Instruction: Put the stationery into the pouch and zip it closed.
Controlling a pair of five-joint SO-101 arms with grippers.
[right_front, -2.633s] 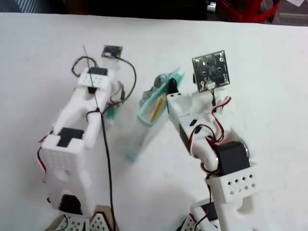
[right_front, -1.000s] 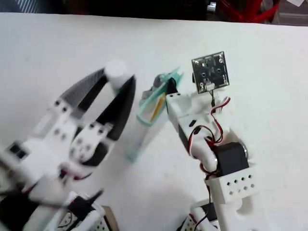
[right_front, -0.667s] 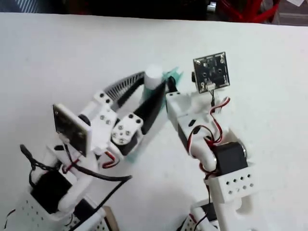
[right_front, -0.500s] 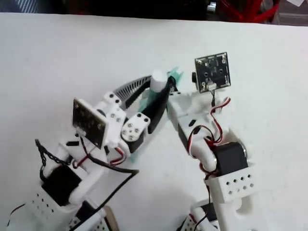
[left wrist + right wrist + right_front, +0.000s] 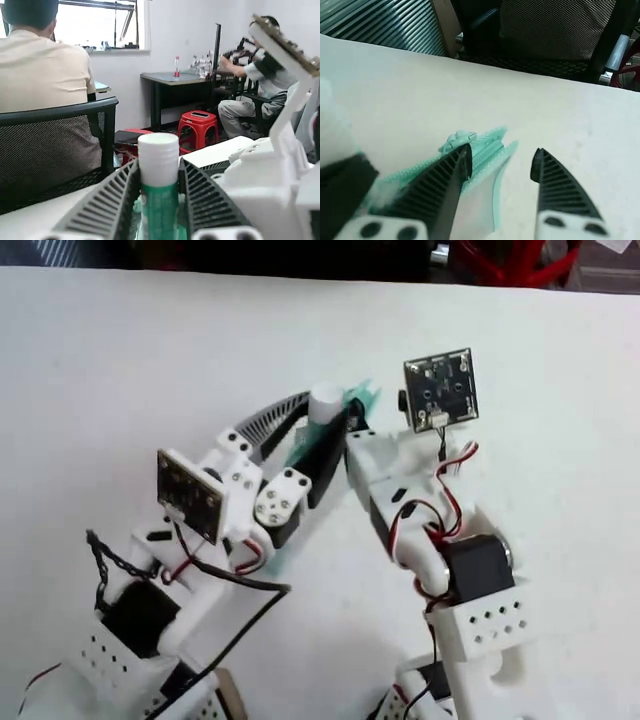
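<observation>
While the left gripper (image 5: 158, 172) is clamped on a glue stick (image 5: 158, 200), its ribbed fingers (image 5: 115, 200) press the green body from both sides just below the white cap (image 5: 158, 145), and the stick stands upright between them. In the high view the stick hangs over the far end of the teal pouch (image 5: 358, 397), which lies on the white table (image 5: 120, 360) between the two arms. The right gripper (image 5: 502, 155) sits at that same far end with its jaws apart. One finger (image 5: 440, 190) rests on the zip edge close beside the zip pull (image 5: 460, 137), the other is over bare table just right of the pouch. Whether it is holding the mouth open I cannot tell.

The glue stick should handle as a light, stiff, smooth plastic cylinder. It is easy to carry but apt to twist or slide between the pads, so a grip across the body, as here, seems the safe one and leaves the lower end free to enter the mouth. The pouch looks soft and limp — its mouth will likely sag shut unless a lip of the zip edge is pinned or drawn aside, and the whole thing may skid on the table when pushed. For closing, the small pull is the place to pinch, with the opposite end of the pouch held down.
</observation>
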